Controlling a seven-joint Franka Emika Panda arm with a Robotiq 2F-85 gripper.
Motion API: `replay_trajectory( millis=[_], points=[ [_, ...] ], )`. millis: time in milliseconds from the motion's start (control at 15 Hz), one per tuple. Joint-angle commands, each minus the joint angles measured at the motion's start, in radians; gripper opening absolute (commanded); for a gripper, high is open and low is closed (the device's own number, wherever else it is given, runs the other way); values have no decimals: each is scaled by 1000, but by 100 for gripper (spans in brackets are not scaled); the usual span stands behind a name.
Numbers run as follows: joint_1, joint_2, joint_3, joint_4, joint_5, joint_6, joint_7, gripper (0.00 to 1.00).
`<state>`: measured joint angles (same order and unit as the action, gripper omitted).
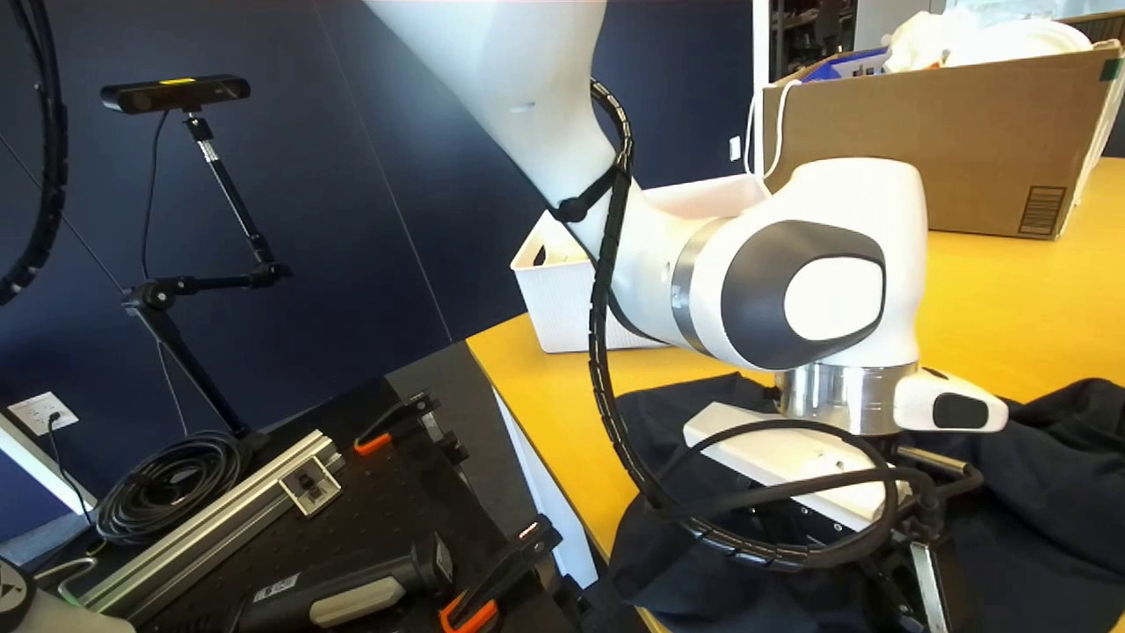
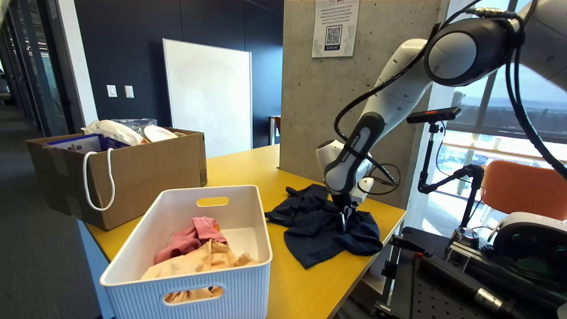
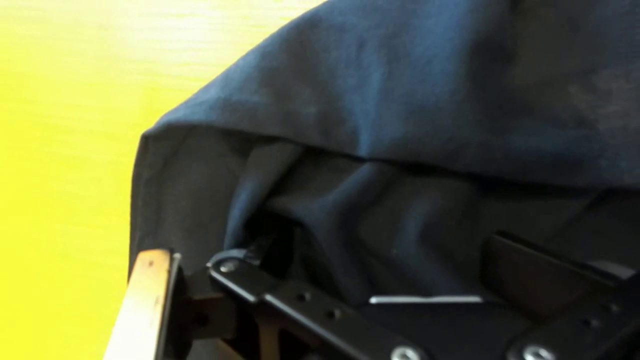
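In an exterior view, a crumpled dark navy cloth (image 2: 316, 232) lies on the right part of the yellow counter (image 2: 248, 166). The robot arm (image 2: 401, 95) reaches down over it from the far right. Its jaws stand spread wide apart, with loose folds of the cloth between them in the wrist view; whether the tips touch the fabric is hard to tell. To the left and nearer stands a white ribbed bin (image 2: 241, 301) holding pink fabric (image 2: 181, 243) and, nearer, peach fabric (image 2: 199, 259). Farther left sits a filled cardboard box (image 2: 150, 173). A concrete pillar (image 2: 305, 128) rises beyond the cloth.
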<state>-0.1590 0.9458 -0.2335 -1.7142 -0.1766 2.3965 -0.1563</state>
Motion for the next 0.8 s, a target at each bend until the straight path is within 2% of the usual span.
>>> replay_trajectory(
  millis=[0,267,733],
  points=[
    [10,-73,-10,-63,-36,19,34,100],
    [7,-179,-16,-91,-46,17,34,100],
    [-67,-154,62,115,86,-71,54,100]
  ],
)
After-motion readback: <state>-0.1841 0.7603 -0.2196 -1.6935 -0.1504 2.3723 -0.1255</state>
